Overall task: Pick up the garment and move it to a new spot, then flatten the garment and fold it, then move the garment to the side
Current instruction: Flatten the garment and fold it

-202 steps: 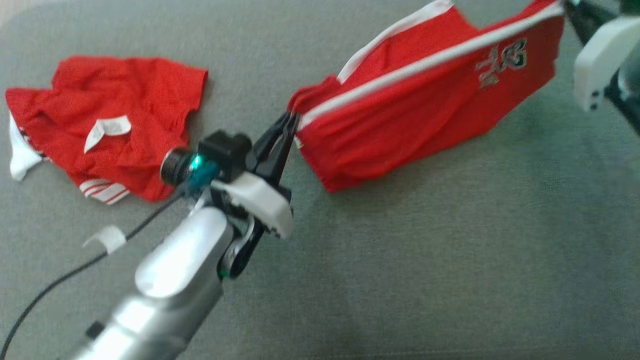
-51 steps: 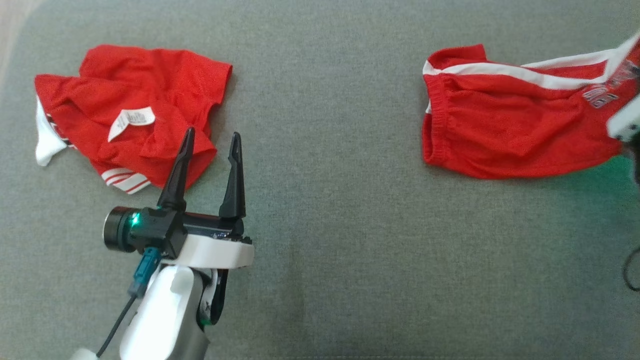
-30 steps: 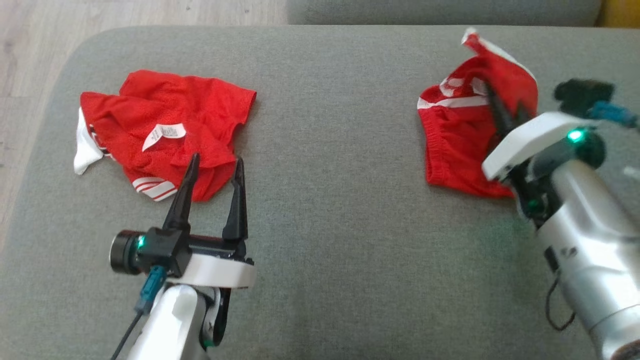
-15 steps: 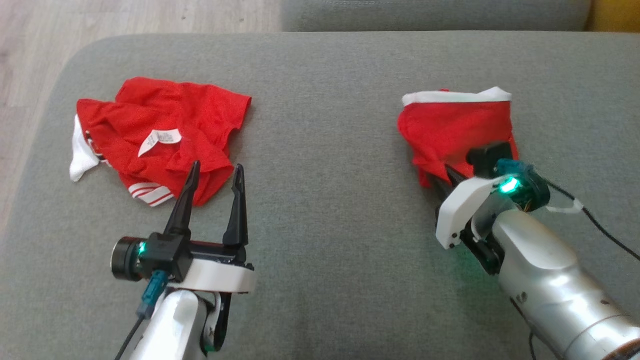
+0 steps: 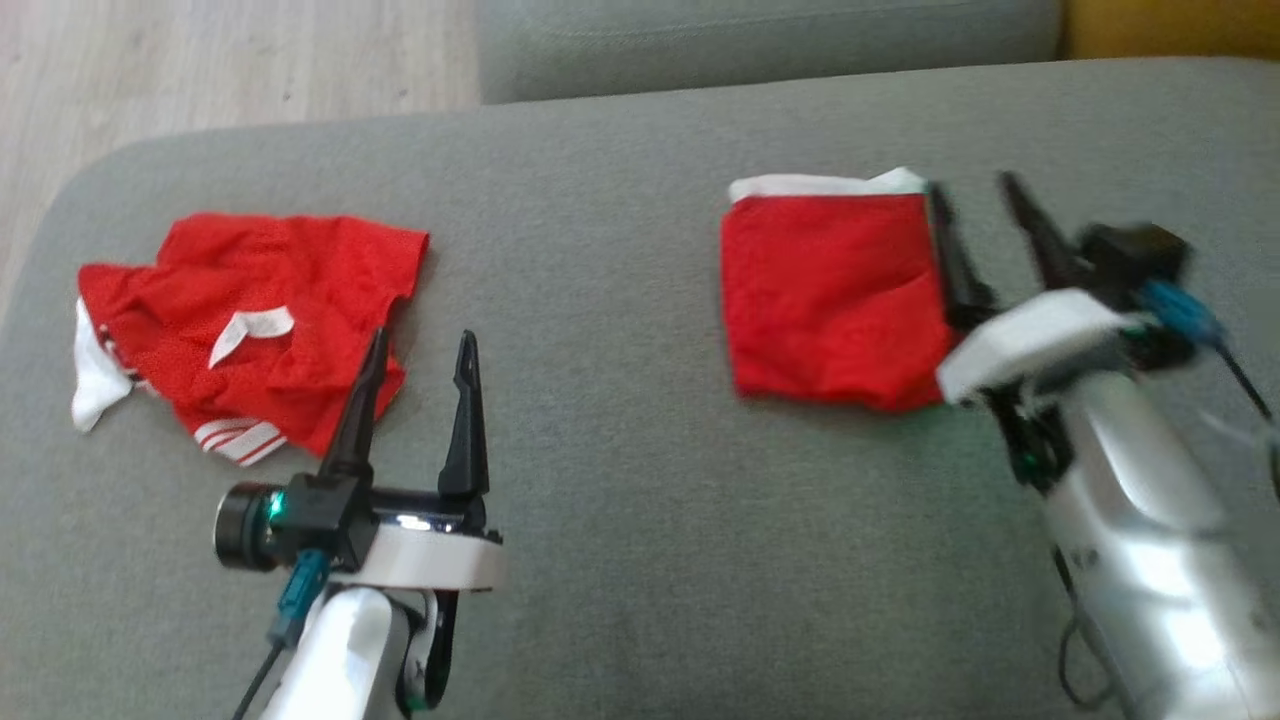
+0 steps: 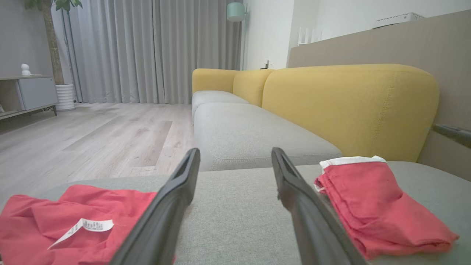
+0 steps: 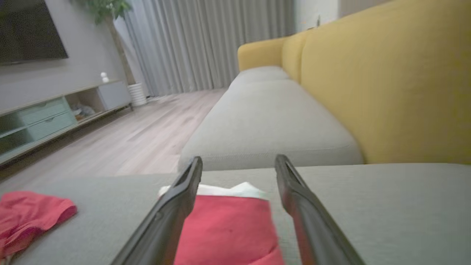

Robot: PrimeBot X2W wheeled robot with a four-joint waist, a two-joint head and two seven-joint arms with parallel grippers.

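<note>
Grey sofa seat cushion (image 5: 640, 560) is filling most of the head view, with pale wood floor (image 5: 230, 60) showing past its far left corner. A yellow backrest (image 6: 349, 106) is rising behind the seat in the left wrist view. On the left half of the cushion a crumpled red garment (image 5: 250, 320) is lying in a loose heap, with white and striped trim poking out at its left and near edges. The folded red garment (image 5: 830, 295) is lying flat on the right half, well apart from the heap, squared into a neat block with a white band (image 5: 820, 184) running along its far edge. The right gripper (image 5: 970, 185) is hovering at that block's right edge with its two dark fingers standing wide apart and nothing between them; the inner finger is crossing over the cloth's right border, though whether it is touching is unclear. The left gripper (image 5: 420, 338) is resting near the heap's near right corner, fingers likewise spread and empty. A white care label (image 5: 250, 330) is lying face up on the crumpled garment.
</note>
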